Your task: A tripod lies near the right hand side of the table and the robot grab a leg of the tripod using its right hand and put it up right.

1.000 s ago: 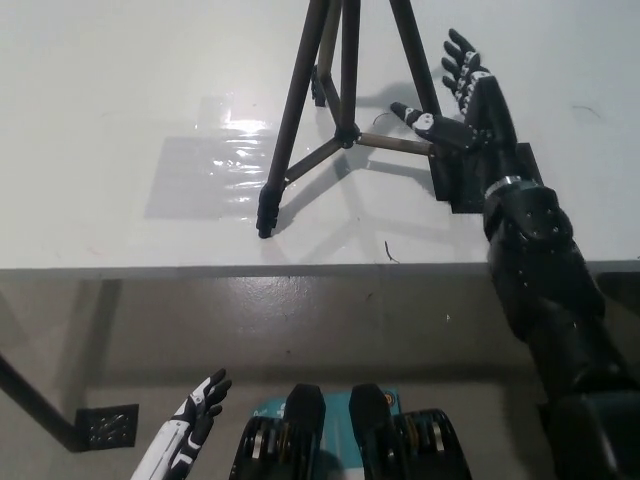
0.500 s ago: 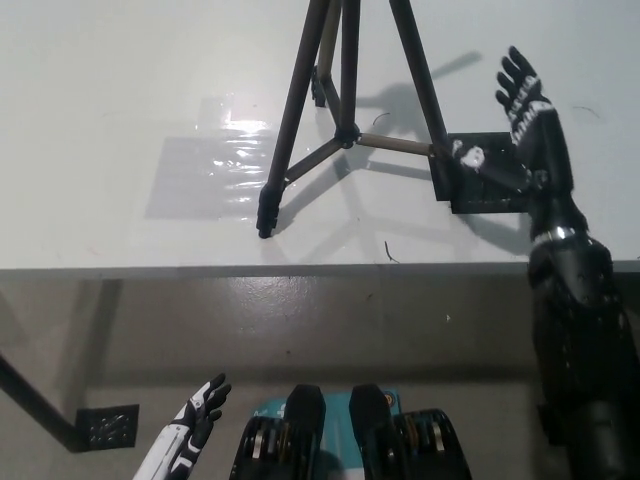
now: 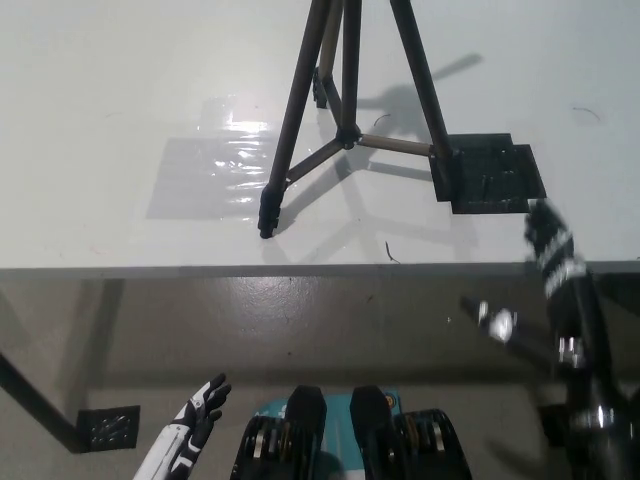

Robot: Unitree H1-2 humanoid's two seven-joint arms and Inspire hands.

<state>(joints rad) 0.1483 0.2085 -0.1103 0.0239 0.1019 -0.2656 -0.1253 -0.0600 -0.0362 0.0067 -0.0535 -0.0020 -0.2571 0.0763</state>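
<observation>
The black tripod stands upright on the white table, its legs spread; one foot rests near the front edge and another on a black plate. My black right hand is blurred at the table's front right edge, well below and clear of the tripod, fingers spread and holding nothing. My white left hand rests low at the bottom left, below the table, fingers apart.
A shiny strip of clear tape lies on the table left of the tripod. The table's front edge crosses the picture; floor lies below it. A small black plate sits on the floor at lower left.
My right hand has drawn back from the tripod's right leg, down and toward me, past the table's front edge. The tripod stays standing. The left hand has not moved.
</observation>
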